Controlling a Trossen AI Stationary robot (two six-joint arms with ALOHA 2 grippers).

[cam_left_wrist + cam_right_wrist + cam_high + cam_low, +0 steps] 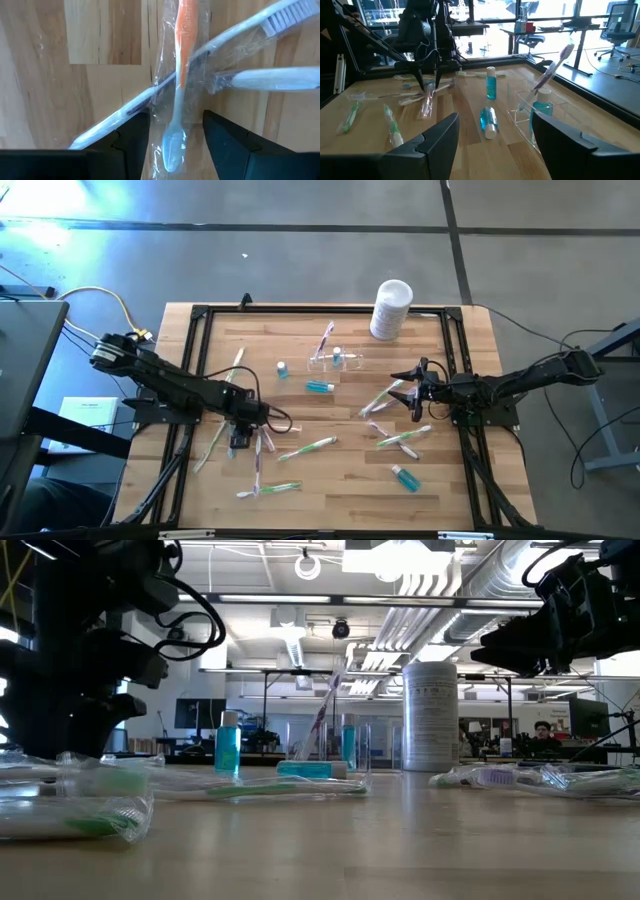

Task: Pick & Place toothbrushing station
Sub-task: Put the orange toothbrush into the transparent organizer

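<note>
Two arms work a wooden table strewn with wrapped toothbrushes; the clear toothbrushing station point(335, 360) stands toward the far side, near the middle.

The left gripper point(175, 137), fingers parted, straddles a wrapped orange-handled toothbrush point(182, 60) without gripping it. The right gripper point(492, 137) hovers wide open and empty, facing the station. That thin clear holder, carrying a toothbrush and a blue bottle, looks light, stiff, slippery and easily tipped; a grip across one upright wall seems safest.
</note>
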